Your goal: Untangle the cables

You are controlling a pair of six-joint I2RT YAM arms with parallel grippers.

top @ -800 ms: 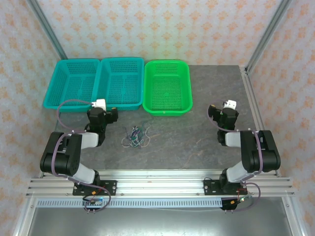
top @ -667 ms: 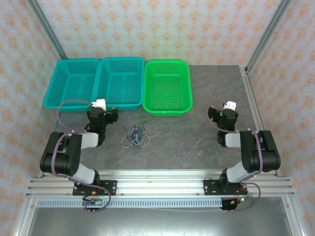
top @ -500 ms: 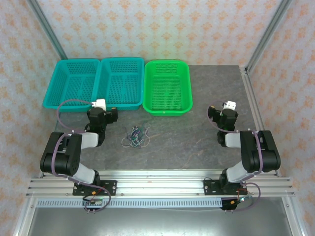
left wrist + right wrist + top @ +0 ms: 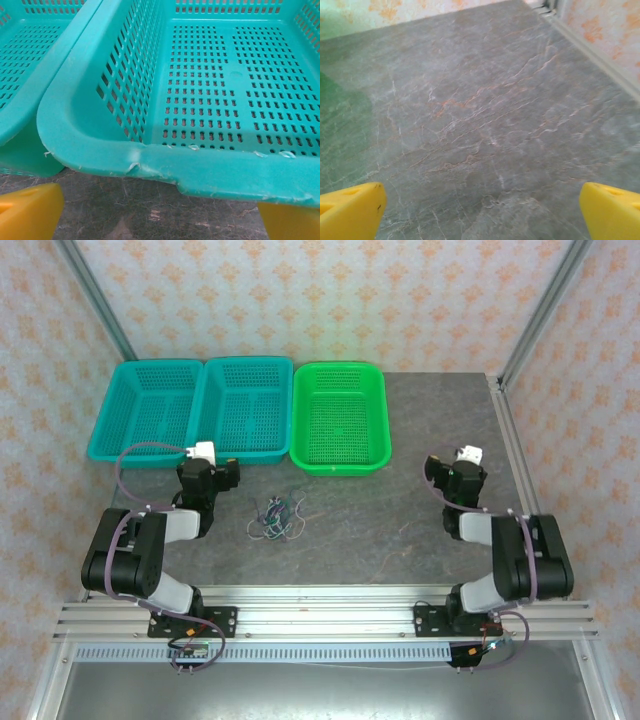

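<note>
Cables [image 4: 277, 517] sit in one small knotted clump on the grey table [image 4: 400, 530], dark, white and green strands wound together, just in front of the gap between the middle teal basket [image 4: 245, 405] and the green basket [image 4: 340, 415]. The left gripper [image 4: 160, 220] hangs to the left of the clump, apart from it, nose right up at that teal basket's near rim. Its yellow fingers [image 4: 27, 210] are spread wide with nothing between them. Over on the right, the right gripper [image 4: 480, 210] is also spread and empty above bare table, well apart from the clump. A second teal basket [image 4: 140, 410] sits far left.
</note>
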